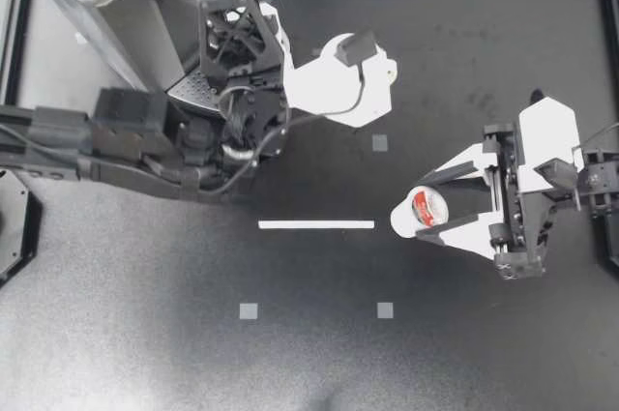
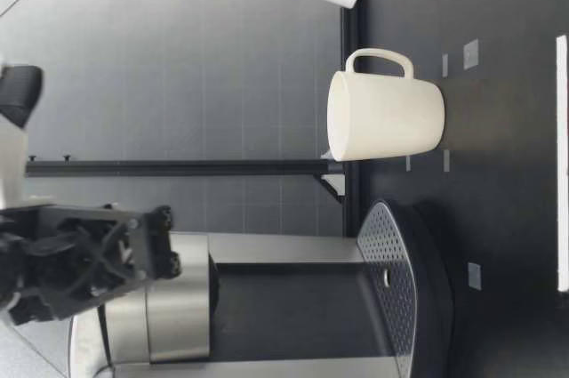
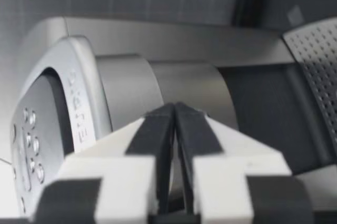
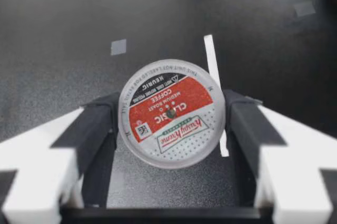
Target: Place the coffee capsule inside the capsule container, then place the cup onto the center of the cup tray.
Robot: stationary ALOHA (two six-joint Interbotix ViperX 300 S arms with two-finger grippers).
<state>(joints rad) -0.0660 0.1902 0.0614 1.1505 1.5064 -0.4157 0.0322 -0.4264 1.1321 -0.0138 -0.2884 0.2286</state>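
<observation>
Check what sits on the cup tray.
Low view: nothing seen on the cup tray; the cup stands beside it. From above, my left arm hides most of it.

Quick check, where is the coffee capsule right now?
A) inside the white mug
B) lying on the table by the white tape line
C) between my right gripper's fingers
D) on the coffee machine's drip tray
C: the coffee capsule is held in my right gripper. In the right wrist view both black pads press against its rim from either side, with its foil lid facing the camera.
</observation>
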